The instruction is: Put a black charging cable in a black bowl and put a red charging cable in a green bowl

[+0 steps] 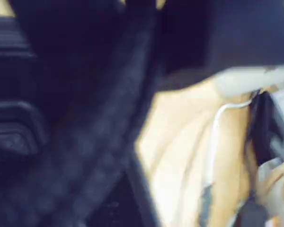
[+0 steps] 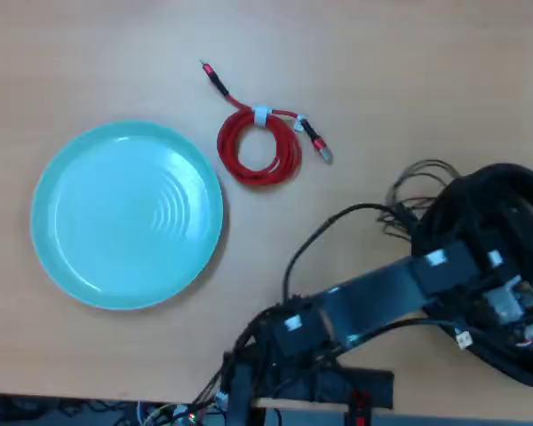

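Gripper (image 2: 513,312) first: it's down at the right edge of the tabletop, right over the black bowl (image 2: 476,190). From the overhead view I honestly can't tell if the jaws are apart or together, because the wrist block and its little white connectors sit on top of everything. The wrist view is no help either. It's a blurry mess of dark shapes, with a slice of tan tabletop (image 1: 180,151) and a thin white wire (image 1: 217,124) on the right side.

There's a thick dark band running diagonally through the wrist view. It's too smeared to say whether that's the black charging cable or the bowl's rim, so I can't place the black cable for sure.

Only the bowl's rounded black rim peeks out around the arm (image 2: 373,300), which reaches in from the bottom edge of the tabletop. A bundle of thin dark wires (image 2: 410,181) loops out just beside the bowl's upper left.

The red charging cable (image 2: 259,149) is lying on the bare wood toward the middle of the top edge. It's coiled with a white tie, and both plug ends are sticking out. It's just beside the upper right rim of the green bowl (image 2: 62,253) but not touching it. The green bowl sits on the left side of the tabletop, well apart from the arm.
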Motion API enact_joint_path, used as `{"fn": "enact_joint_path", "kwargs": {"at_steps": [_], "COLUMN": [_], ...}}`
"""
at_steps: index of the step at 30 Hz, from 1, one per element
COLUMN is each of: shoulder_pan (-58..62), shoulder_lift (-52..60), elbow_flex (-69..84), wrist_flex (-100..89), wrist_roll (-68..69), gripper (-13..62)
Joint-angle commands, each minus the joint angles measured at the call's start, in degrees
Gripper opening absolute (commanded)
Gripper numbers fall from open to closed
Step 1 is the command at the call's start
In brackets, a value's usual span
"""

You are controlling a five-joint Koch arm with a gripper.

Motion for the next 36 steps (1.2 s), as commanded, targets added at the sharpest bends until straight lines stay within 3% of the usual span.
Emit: {"fn": "enact_joint_path", "kwargs": {"at_steps": [1, 11, 24, 36], "shoulder_pan": [1.05, 1.58, 2.72, 2.2], "shoulder_lift": [-1.85, -16.0, -15.91, -16.17], "elbow_flex": [-22.94, -22.94, -12.3, -12.57], "wrist_flex": [-8.61, -8.35, -1.32, 1.67], "wrist_roll": [0.88, 1.14, 1.32, 1.49], "gripper": [-6.4, -6.1, -6.0, -4.7]}}
